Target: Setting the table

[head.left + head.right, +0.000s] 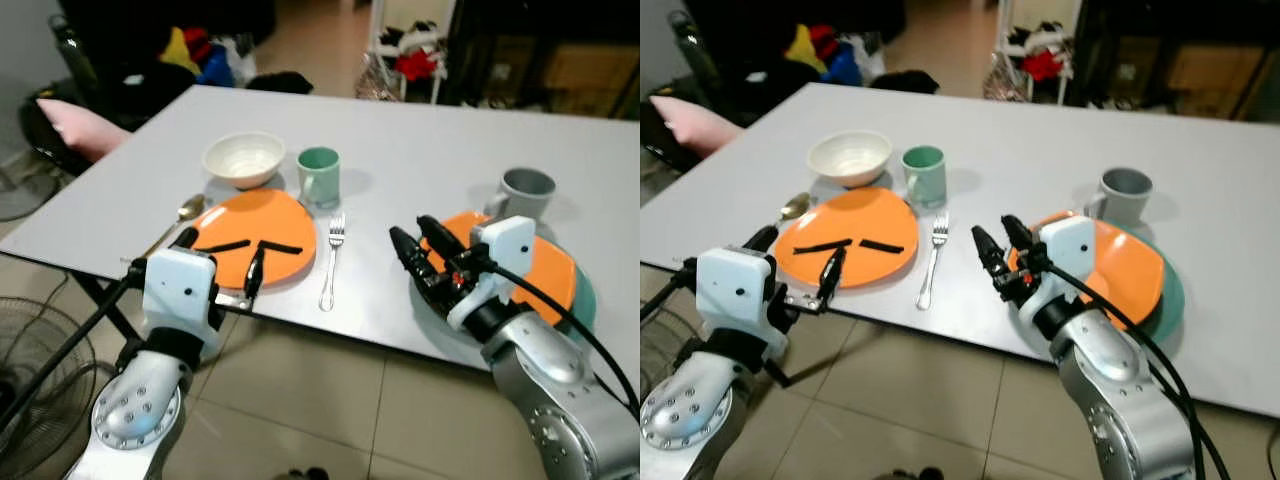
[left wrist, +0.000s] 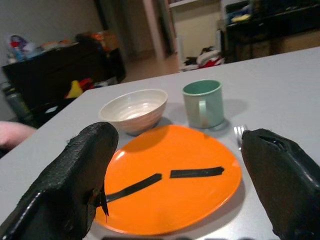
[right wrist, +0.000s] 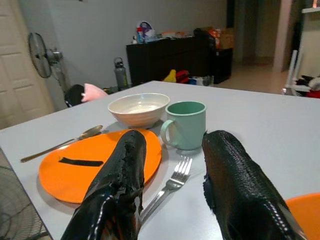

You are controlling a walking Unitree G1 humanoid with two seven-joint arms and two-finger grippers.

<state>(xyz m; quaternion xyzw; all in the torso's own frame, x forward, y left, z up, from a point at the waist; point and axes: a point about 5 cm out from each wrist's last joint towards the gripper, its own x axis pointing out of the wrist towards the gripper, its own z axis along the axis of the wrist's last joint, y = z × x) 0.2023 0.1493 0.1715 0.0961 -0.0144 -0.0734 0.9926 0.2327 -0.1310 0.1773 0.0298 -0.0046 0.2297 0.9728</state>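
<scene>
My left gripper [image 1: 218,258] hovers with fingers spread at the near edge of the orange plate [image 1: 255,235], empty. My right gripper [image 1: 420,255] is also parted and empty, and the fork [image 1: 332,258] lies just to its left. I judge the fork light, stiff and slippery against the table [image 1: 420,130], best pinched across its thin handle.

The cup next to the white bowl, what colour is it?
The cup is pale green. It shows best in the left wrist view, standing beside the bowl.
</scene>
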